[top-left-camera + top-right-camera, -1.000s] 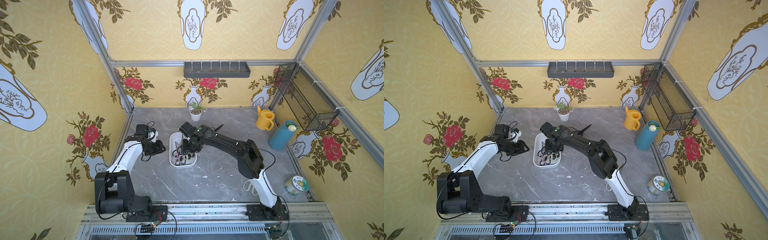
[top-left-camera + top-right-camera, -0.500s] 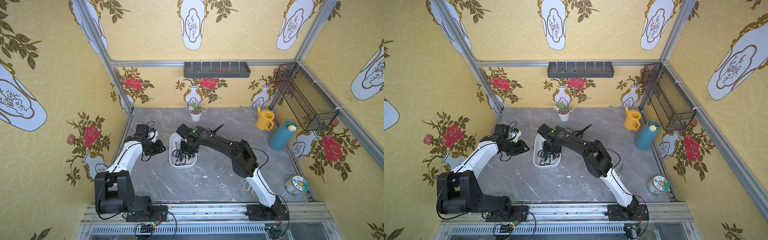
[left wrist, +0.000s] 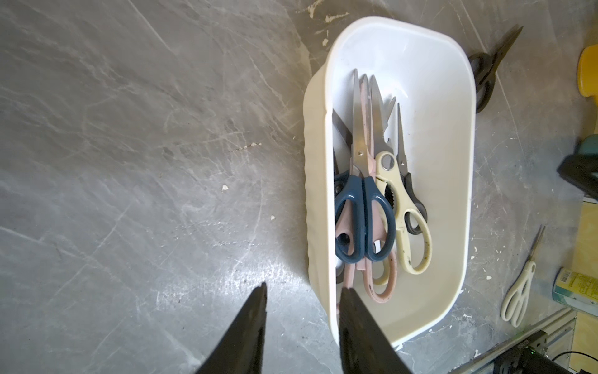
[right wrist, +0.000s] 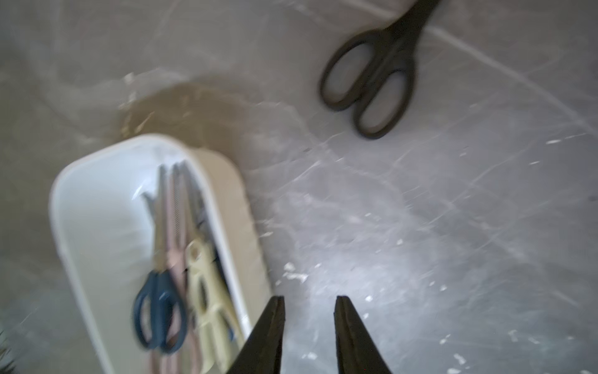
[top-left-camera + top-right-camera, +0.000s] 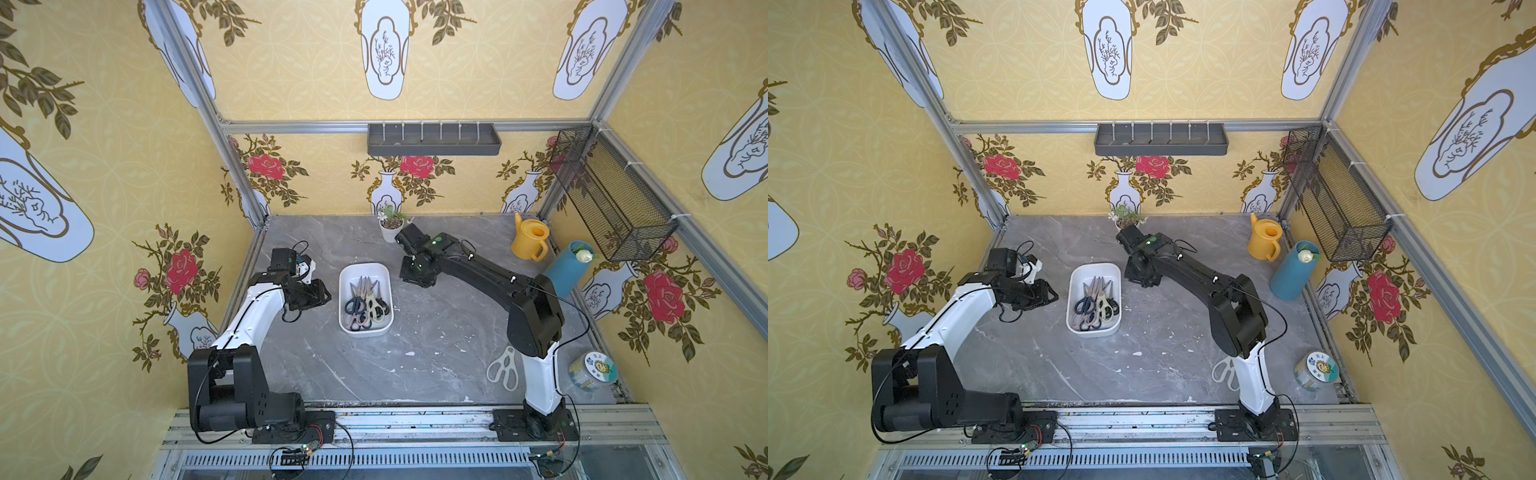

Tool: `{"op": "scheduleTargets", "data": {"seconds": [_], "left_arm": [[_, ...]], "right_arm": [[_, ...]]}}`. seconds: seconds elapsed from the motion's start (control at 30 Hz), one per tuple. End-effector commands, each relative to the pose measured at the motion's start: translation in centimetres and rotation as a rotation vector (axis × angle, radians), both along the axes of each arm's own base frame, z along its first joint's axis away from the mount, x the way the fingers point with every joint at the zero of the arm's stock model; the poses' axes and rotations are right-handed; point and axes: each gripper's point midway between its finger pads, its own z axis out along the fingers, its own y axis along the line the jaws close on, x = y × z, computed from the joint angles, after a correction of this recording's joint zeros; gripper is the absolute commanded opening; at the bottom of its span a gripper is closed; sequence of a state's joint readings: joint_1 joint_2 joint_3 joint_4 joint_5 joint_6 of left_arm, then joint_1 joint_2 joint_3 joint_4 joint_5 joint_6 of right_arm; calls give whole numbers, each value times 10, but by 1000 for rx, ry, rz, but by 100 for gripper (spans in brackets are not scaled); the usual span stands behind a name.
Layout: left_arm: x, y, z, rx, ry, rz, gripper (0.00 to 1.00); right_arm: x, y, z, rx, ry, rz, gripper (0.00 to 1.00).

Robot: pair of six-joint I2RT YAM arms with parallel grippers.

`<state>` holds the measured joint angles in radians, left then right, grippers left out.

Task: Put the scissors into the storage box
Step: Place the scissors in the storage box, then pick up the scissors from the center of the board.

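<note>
Beside storage box [image 4: 97, 210] | right hand [image 4: 309, 299] spread | black scissors [image 4: 393, 51] lie ahead, apart | left hand [image 3: 304, 288] spread

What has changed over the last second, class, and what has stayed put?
The right pincer has swung off the storage box to the robot's right, and its jaws now stand apart, empty. The left pincer and the box have stayed put.
</note>
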<state>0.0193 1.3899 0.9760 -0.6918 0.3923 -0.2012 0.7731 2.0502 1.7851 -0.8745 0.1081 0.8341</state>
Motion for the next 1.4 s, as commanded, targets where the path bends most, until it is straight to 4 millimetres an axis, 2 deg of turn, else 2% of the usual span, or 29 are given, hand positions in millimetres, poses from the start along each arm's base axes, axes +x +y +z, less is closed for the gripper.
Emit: {"op": "scheduleTargets", "data": {"seconds": [0.0, 0.2, 0.43, 0.63, 0.93, 1.27, 1.37], "left_arm": [[-3, 2, -1, 18, -1, -18, 42], [-8, 7, -2, 60, -4, -26, 42], [-13, 9, -7, 74, 2, -31, 41], [-11, 10, -7, 82, 0, -32, 42], [-10, 11, -8, 85, 1, -33, 42], [-11, 11, -7, 89, -1, -33, 42], [-11, 12, -7, 93, -2, -33, 42]], "right_arm": [[26, -29, -17, -118, -32, -31, 32], [59, -49, -44, -139, -29, -42, 32], [79, -47, -64, -101, -10, -29, 32], [82, -36, -71, -56, -7, -11, 32], [83, -36, -85, -64, 18, -10, 32], [80, -41, -105, -105, 58, -7, 28], [76, -50, -118, -174, 103, -15, 25]]}}
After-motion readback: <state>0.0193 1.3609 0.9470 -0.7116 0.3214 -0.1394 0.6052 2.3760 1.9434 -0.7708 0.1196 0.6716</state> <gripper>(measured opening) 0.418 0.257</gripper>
